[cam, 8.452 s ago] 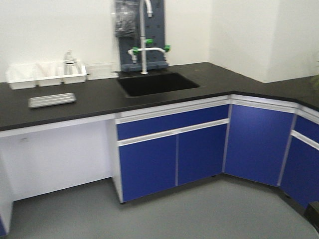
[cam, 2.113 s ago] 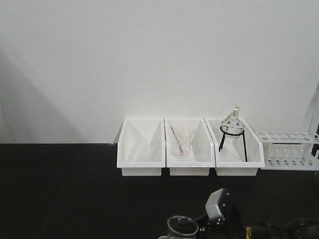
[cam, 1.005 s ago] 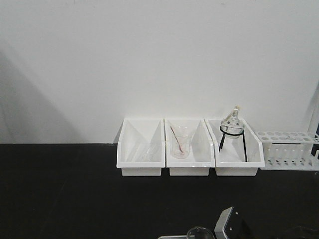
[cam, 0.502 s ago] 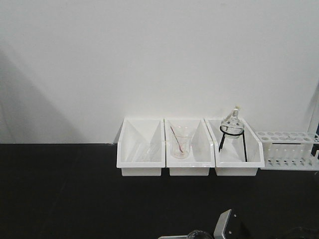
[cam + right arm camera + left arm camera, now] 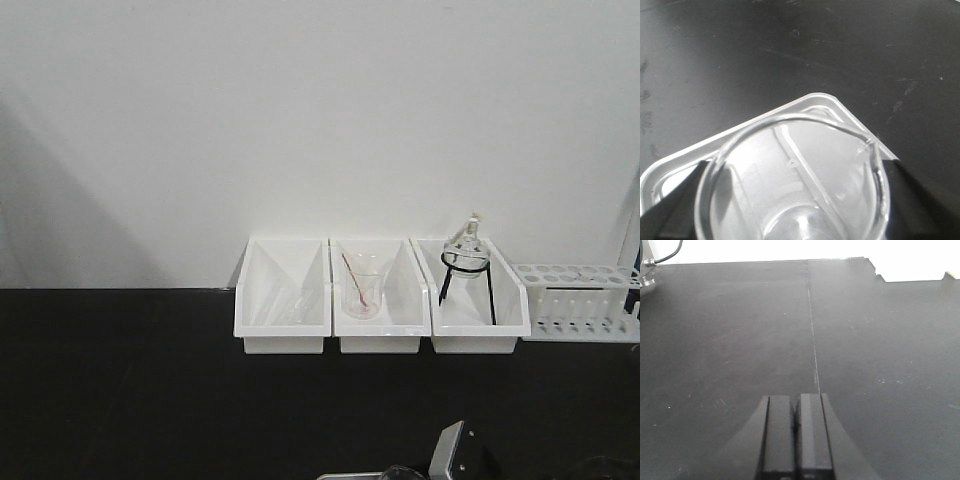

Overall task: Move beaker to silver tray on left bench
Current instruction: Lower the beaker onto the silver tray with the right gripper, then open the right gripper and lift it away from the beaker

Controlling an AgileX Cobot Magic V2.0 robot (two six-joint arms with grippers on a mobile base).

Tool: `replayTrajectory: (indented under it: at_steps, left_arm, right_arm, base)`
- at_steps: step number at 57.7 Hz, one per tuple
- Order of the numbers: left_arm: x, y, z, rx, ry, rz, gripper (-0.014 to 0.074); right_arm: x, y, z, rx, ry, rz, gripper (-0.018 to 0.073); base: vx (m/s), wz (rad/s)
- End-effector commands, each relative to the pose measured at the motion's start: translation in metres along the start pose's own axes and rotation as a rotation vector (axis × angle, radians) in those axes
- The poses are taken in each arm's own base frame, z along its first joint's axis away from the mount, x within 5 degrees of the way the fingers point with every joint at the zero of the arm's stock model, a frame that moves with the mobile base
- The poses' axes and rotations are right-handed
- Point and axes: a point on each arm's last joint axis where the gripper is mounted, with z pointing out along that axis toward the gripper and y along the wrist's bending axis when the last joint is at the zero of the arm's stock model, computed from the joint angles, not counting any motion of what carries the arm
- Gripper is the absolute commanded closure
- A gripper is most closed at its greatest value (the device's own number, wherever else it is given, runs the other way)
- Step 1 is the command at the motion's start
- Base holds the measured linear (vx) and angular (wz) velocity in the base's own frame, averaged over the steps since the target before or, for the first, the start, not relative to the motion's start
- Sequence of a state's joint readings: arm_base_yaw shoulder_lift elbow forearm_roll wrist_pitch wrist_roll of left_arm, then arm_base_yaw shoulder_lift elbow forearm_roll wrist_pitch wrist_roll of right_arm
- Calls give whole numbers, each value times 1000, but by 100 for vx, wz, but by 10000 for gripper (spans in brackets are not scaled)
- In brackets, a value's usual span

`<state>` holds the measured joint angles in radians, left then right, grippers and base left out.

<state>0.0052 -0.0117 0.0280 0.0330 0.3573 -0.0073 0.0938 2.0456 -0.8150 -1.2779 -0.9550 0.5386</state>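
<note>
In the right wrist view the clear glass beaker (image 5: 790,175) fills the lower frame, seen from above its flared rim. My right gripper (image 5: 795,205) is shut on the beaker, one dark finger (image 5: 670,205) to its left and the other to its right. The silver tray (image 5: 832,107) lies directly beneath the beaker on the black left bench (image 5: 790,40); whether they touch is not visible. In the front view only the beaker's rim (image 5: 402,470) and a sliver of the tray (image 5: 350,476) show at the bottom edge. My left gripper (image 5: 795,399) is shut on nothing above bare benchtop (image 5: 865,340).
Three deep white bins (image 5: 283,300) stand against the back wall. The middle one holds a beaker with a reddish rod (image 5: 361,290), the right one a round flask on a black wire stand (image 5: 466,262). A white test-tube rack (image 5: 580,300) stands at the far right.
The right gripper and the beaker have sunk lower in the front view over the last two seconds; only the rim now shows. The bins and left gripper view are unchanged.
</note>
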Motion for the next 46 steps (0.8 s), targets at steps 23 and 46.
replayTrajectory:
  at_steps: [23, 46]
  left_arm:
    - [1, -1, 2, 8, -66, -3, 595]
    - [1, -1, 2, 8, -66, -3, 595]
  right_arm:
    - [-50, 1, -19, 19, -183, -95, -90]
    - [-110, 15, -55, 97, -312, -156, 111]
  base:
    - [0, 0]
    - [0, 0]
